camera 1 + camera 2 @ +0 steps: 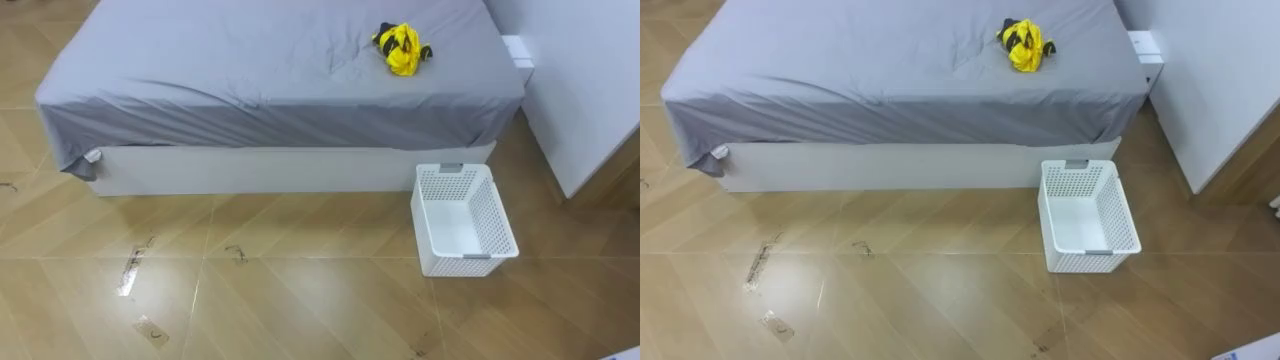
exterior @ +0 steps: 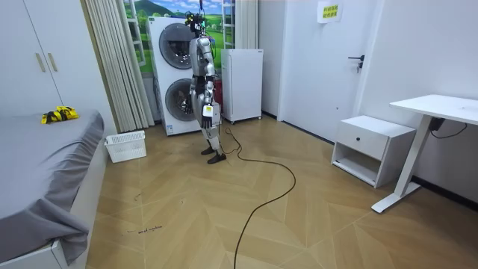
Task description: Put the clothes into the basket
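Across the wood floor the grey bed point(image 1: 250, 70) carries the yellow-and-black clothes point(image 1: 402, 47), the empty white basket point(image 1: 463, 218) just beside it; the robot stands well apart by the washing machines point(image 2: 175, 75), hands point(image 2: 208, 112) too small to tell whether open or curled, so I judge the approach comes first: walk up, then grasp the clothes.

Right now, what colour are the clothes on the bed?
Clothes: yellow with black; left eye view.

Robot stands by washers point(image 2: 172, 75), well apart from basket point(image 2: 125, 146) and seemingly yellow clothes point(image 2: 58, 115).
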Motion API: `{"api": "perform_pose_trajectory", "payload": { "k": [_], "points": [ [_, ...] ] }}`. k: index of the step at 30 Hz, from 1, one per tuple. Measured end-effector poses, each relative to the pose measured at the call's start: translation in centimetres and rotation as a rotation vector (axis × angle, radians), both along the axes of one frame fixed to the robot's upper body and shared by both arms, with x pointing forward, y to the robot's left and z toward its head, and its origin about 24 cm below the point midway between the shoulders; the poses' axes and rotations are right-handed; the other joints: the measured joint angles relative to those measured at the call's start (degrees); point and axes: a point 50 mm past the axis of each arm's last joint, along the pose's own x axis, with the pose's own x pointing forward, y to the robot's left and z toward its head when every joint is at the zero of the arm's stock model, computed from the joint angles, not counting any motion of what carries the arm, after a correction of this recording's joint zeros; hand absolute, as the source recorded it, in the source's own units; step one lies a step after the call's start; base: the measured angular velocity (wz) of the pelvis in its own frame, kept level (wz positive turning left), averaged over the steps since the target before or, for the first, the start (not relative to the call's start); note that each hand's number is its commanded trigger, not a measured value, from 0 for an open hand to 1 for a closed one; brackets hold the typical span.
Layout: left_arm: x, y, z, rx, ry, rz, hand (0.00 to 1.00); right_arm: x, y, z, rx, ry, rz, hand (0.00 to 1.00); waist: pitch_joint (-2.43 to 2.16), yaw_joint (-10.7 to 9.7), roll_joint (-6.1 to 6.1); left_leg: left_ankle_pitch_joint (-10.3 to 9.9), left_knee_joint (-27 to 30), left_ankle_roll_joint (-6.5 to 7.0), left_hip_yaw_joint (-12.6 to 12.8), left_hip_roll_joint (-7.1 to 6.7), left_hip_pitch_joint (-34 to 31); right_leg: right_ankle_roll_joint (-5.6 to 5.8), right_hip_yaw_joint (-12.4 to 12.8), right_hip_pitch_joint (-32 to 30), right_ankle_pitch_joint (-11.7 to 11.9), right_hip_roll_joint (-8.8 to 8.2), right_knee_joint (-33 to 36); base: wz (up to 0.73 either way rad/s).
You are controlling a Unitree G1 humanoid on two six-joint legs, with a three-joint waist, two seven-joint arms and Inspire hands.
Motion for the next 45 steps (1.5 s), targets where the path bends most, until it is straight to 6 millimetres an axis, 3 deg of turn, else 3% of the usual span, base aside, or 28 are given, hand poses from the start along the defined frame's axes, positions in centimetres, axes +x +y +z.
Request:
{"api": "perform_pose_trajectory", "payload": {
  "k": [24, 30, 33, 35, 36, 39, 40, 42, 43, 44, 45],
  "points": [
    [-0.6, 0.1, 0.0, 0.000, 0.001, 0.023, 0.00, -0.2, 0.0, 0.0, 0.009, -0.003, -0.026, 0.00, -0.10, 0.00, -0.25, 0.00, 0.05, 0.00, -0.22, 0.02, 0.08, 0.00, -0.09, 0.16, 0.00, 0.00, -0.04, 0.00],
    [-0.7, 0.1, 0.0, 0.002, 0.000, 0.041, 0.00, 0.0, 0.1, 0.0, 0.015, -0.009, -0.024, 0.00, -0.18, 0.12, 0.05, -0.50, 0.71, -0.20, -0.07, 0.73, -0.60, -0.19, -0.13, -0.51, -0.13, 0.34, 0.26, -0.02],
    [-0.8, 0.3, 0.0, 0.007, -0.002, 0.049, 0.00, 0.8, 0.1, 0.1, 0.007, -0.018, 0.018, 0.00, -0.37, 0.24, 0.35, -1.92, 4.37, -0.65, 0.48, 1.50, -2.73, -0.56, -2.66, -2.01, -1.02, 0.54, 2.20, -0.11],
    [-0.6, 0.5, 0.1, 0.012, -0.013, 0.053, 0.00, 1.2, 0.2, 0.1, 0.005, -0.022, 0.041, 0.00, -0.25, 0.23, 0.42, -4.11, 11.81, -1.57, 1.09, 2.64, -6.28, -1.21, -4.09, -2.86, -1.99, 0.99, 3.38, -0.10],
    [-0.7, 0.5, 0.1, 0.011, -0.014, 0.063, 0.00, 1.2, 0.2, 0.1, 0.005, -0.020, 0.043, 0.00, -0.19, 0.35, 0.51, -4.15, 13.75, -1.64, 1.36, 2.92, -7.10, -1.40, -4.10, -2.86, -2.27, 0.98, 3.73, 0.00],
    [-1.0, 1.0, 0.2, 0.010, -0.017, 0.105, 0.00, 1.1, 0.1, 0.1, 0.012, -0.025, 0.033, 0.00, -0.07, 0.19, 0.61, -3.91, 26.80, -1.87, 1.41, 3.91, -12.89, -2.66, -3.78, -2.14, -3.72, 1.19, 4.46, 0.11],
    [-1.2, 1.0, 0.2, 0.011, -0.012, 0.105, 0.00, 1.0, 0.0, 0.1, 0.014, -0.025, 0.020, 0.00, 0.35, 0.18, 0.69, -3.22, 33.58, -2.03, 1.00, 4.34, -16.86, -3.09, -2.98, -1.47, -4.66, 1.44, 5.57, 0.08],
    [-1.8, 0.7, 0.1, 0.008, 0.005, 0.084, 0.00, 0.9, -0.1, 0.1, 0.008, -0.023, 0.009, 0.00, 0.20, 0.29, 0.65, -3.88, 30.98, -1.50, 0.56, 3.27, -21.02, -3.21, -2.76, -1.38, -6.38, 0.74, 7.18, 0.03],
    [-2.4, 0.5, 0.1, 0.004, 0.024, 0.073, 0.00, 1.0, -0.2, 0.1, 0.005, -0.021, 0.009, 0.00, 0.23, 0.60, 0.63, -3.28, 26.36, -2.08, 0.42, 2.49, -24.61, -3.05, -2.65, -1.42, -7.49, 0.16, 7.87, -0.13],
    [-3.1, 0.3, 0.0, 0.001, 0.043, 0.074, 0.00, 0.9, -0.3, 0.2, 0.001, -0.013, 0.016, 0.00, 0.23, 1.19, 0.65, -1.40, 20.44, -3.20, 0.41, 2.13, -27.86, -2.79, -2.51, -1.23, -8.44, -0.51, 8.02, -0.22],
    [-3.4, 0.2, 0.0, 0.001, 0.051, 0.077, 0.00, 0.8, -0.4, 0.2, -0.001, -0.010, 0.019, 0.00, 0.25, 1.70, 0.79, 0.38, 17.27, -3.42, 0.38, 2.28, -29.17, -2.61, -2.51, -0.86, -8.96, -0.78, 8.03, -0.36]
  ]
}}
